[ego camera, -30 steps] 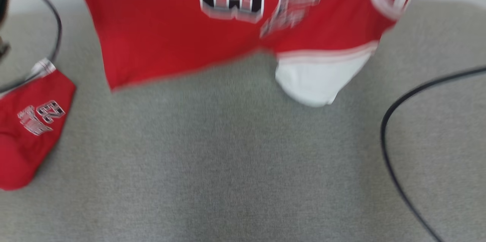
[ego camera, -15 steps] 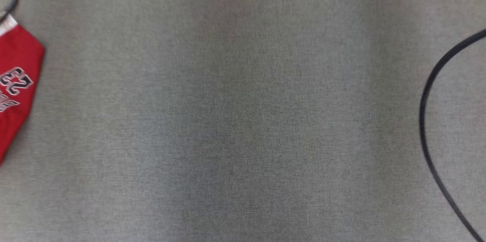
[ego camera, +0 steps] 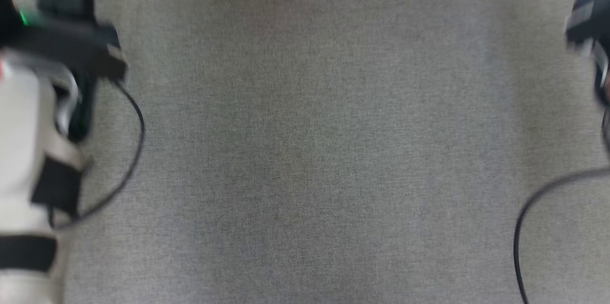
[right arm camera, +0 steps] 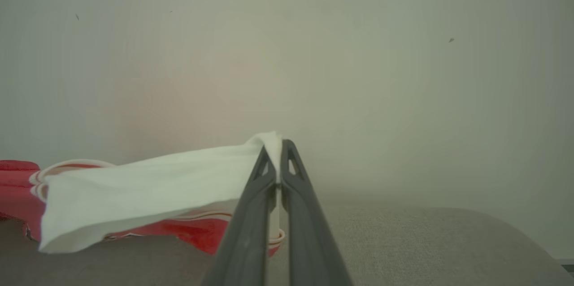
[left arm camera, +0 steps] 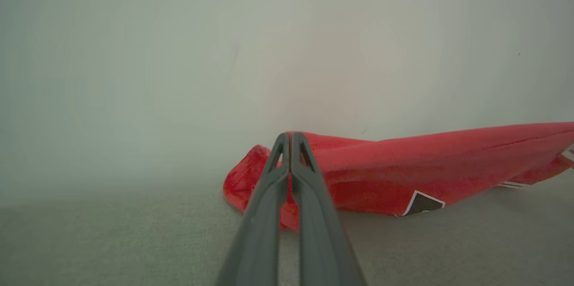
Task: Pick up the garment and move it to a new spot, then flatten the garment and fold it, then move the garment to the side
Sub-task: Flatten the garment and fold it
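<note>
- Gripping a red edge of the garment (left arm camera: 403,165), the left gripper (left arm camera: 290,136) is pinching its fingers shut on the cloth at their tips; the rest is running off to the right of those fingers.
- The right gripper (right arm camera: 279,145) is clamping likewise on the garment's white panel (right arm camera: 134,192), which is trailing to the left of its fingers.
- The garment is sagging between both grippers toward the grey surface (right arm camera: 403,241); contact cannot be confirmed.
- Judged step: placing at the new spot, ahead of flattening.
- The next move is calling for even lowering with the cloth taut, then release.
</note>
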Controlling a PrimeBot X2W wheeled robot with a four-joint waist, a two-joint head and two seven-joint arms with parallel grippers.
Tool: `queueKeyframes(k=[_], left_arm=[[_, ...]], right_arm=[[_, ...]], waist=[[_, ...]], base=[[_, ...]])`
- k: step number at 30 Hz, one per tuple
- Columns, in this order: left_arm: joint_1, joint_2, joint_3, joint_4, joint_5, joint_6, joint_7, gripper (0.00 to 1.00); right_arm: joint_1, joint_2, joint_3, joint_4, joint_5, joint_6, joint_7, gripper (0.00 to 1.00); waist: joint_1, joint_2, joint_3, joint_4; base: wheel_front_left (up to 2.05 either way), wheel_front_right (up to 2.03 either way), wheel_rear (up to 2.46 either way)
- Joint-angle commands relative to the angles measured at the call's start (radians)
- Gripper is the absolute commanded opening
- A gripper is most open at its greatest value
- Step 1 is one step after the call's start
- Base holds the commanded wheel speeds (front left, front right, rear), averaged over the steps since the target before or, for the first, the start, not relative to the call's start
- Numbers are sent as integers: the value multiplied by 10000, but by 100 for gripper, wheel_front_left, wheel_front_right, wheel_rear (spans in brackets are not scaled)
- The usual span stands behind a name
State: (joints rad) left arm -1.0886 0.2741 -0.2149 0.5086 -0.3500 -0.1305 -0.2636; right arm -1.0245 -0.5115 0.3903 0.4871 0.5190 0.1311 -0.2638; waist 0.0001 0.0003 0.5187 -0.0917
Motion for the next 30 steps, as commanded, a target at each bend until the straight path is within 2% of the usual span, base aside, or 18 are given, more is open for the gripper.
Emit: queueKeyframes(k=[1,5,11,16,25,30], left_arm=[[464,14,196,-149,-273,13,-12,0],[2328,-422,994,-694,-513,10,-13,0],[4772,-1089,1696,-959,-551,9,-12,0],[6159,-1522,1975,-770,-453,9,-14,0],[8547,-1932,2662,-393,79,13,-14,0],[9389,-2013,2869,-469,230,14,-14,0]], right_arm=[[537,-124,156,-168,281,-7,-8,0],[2512,-225,-35,-670,1242,-9,-10,0],[4919,-108,-10,-950,1416,-10,-10,0],[6454,172,-299,-838,1615,-10,-11,0],[8894,401,-441,-647,1681,-13,-14,0],[9614,459,-608,-669,1698,-16,-14,0]], waist=[[-1,-3,-329,76],[-1,-3,-892,120],[-1,-3,-1859,106],[-1,-3,-2699,118],[-1,-3,-4289,-74],[-1,-3,-4803,-132]], base=[[0,0,0],[0,0,0],[0,0,0],[0,0,0],[0,0,0],[0,0,0]])
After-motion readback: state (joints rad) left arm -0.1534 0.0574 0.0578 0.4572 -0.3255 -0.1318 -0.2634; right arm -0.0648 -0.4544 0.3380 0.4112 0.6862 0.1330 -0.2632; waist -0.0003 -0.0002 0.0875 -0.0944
